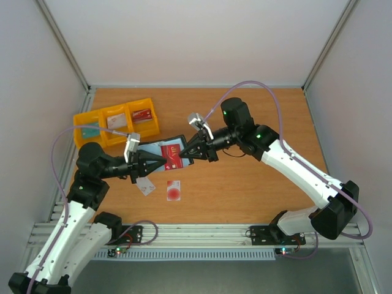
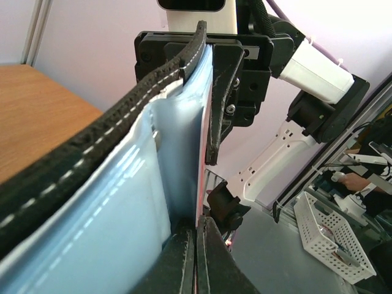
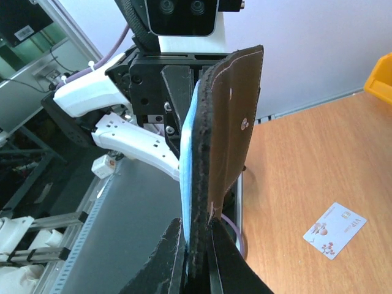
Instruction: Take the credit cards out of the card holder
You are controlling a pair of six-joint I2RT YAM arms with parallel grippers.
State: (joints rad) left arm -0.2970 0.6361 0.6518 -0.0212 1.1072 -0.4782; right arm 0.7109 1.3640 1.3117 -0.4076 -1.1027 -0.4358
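The card holder (image 1: 158, 157) hangs open above the table between both grippers, brown outside with grey-blue pockets (image 2: 116, 208). A dark red credit card (image 1: 171, 155) sits in it. My left gripper (image 1: 164, 161) is shut on that card's thin edge (image 2: 199, 196), fingertips (image 2: 184, 245) pressed together. My right gripper (image 1: 187, 153) is shut on the holder's far edge (image 3: 214, 159), beside the strap tab (image 3: 240, 116). Two credit cards lie on the table: one white with a big red circle (image 1: 174, 191), one white with small red marks (image 1: 146, 187), which also shows in the right wrist view (image 3: 334, 230).
Yellow bins (image 1: 116, 121) holding other cards stand at the back left of the wooden table (image 1: 257, 196); one corner of the yellow bins (image 3: 380, 76) shows in the right wrist view. Grey walls close in the left, right and back sides.
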